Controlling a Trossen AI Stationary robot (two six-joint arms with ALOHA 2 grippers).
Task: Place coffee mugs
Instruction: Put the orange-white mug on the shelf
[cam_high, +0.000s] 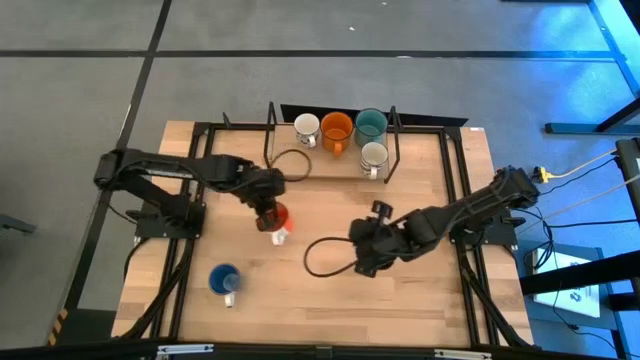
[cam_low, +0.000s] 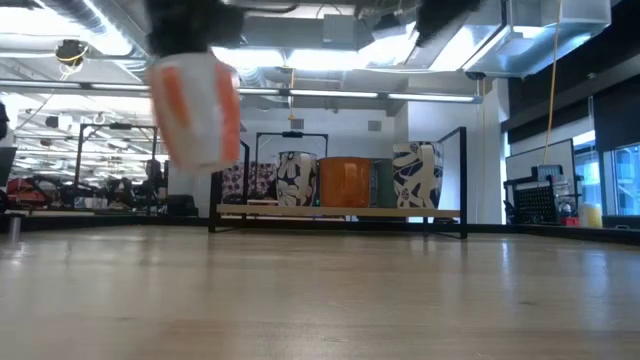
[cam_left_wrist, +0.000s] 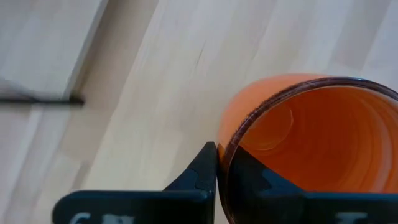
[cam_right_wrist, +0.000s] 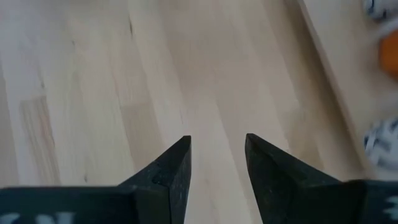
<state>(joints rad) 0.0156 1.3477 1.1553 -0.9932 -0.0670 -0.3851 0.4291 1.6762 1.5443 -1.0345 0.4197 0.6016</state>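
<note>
Orange mug (cam_high: 276, 215), near the table (cam_high: 450, 300) centre, lifted clear, rim pinched by the closed left gripper (cam_high: 268, 212). Rigid, glazed and likely slippery; a wall grip suits it. Right gripper (cam_high: 366, 262) waits open just right of the centre.
</note>
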